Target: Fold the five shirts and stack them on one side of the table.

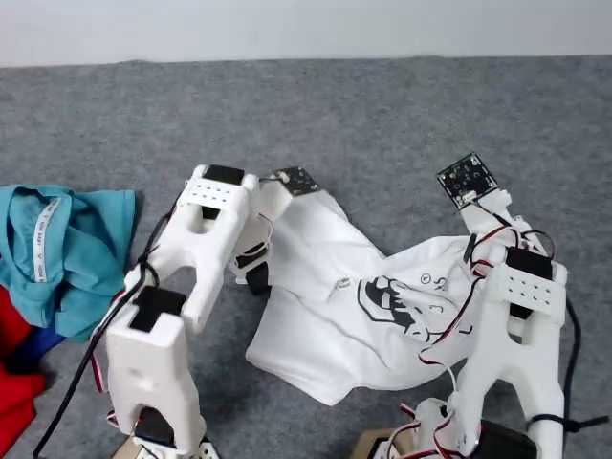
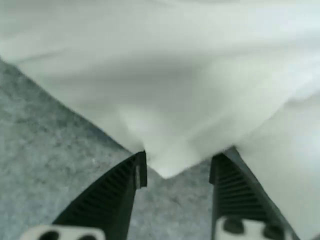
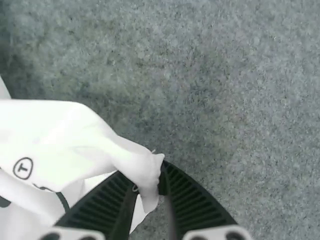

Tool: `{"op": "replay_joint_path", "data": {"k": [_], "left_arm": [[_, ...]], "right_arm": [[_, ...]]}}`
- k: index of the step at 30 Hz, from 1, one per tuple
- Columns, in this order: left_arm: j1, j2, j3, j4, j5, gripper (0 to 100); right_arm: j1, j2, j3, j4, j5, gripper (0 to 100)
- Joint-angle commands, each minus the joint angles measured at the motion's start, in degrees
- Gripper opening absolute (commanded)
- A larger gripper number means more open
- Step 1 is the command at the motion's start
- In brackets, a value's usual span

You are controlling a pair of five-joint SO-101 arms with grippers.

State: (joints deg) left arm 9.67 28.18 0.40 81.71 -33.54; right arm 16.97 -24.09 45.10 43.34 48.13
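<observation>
The right gripper [image 3: 149, 186] has its two black ribbed jaws pressed together on a small fold at the edge of the white cotton shirt with a black printed drawing [image 3: 65, 140]. I judge that it pinches this edge so that the cloth can be pulled flat or lifted over for a fold. The left gripper [image 2: 177, 171] has its jaws spread, and a pointed corner of the same shirt lies between them, not yet clamped. It seems placed there to take the opposite side, so that both arms can stretch the cloth together. In the high view the shirt lies crumpled on the grey felt-like table cover [image 1: 382, 124], between the two arms. Its long axis runs roughly across the table, from the left arm to the right arm, and the drawing sits nearer the right arm; which end is the collar I cannot tell. Well apart, beyond the left arm, lie a crumpled teal shirt [image 1: 67, 249] and a red cloth [image 1: 14, 392], both unfolded.
</observation>
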Motion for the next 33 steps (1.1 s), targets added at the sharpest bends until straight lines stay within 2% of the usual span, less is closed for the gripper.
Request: {"op": "replay_joint_path", "data": {"k": [1,7,17,19,27,33], "left_arm": [[0.5,2.2,-4.3,-0.9,-0.3,21],[0.7,3.8,-5.9,-0.9,-0.3,21],[0.8,3.8,-5.9,-1.7,-0.4,1],[0.8,3.3,-6.0,-1.2,-0.4,1],[0.4,-4.4,-17.2,9.1,-0.2,1],[0.3,-13.4,-27.7,15.5,6.6,1]], "right_arm": [[0.4,-2.3,-2.5,0.5,-0.5,1.0],[0.4,-2.8,-2.6,2.1,-0.5,1.0],[0.4,-2.9,-2.8,2.5,-0.5,1.0],[0.4,-2.9,-2.8,2.6,-0.5,1.0],[0.3,-3.0,-8.6,6.3,-0.5,1.0],[0.2,-4.3,-19.7,14.8,-0.6,1.0]]}}
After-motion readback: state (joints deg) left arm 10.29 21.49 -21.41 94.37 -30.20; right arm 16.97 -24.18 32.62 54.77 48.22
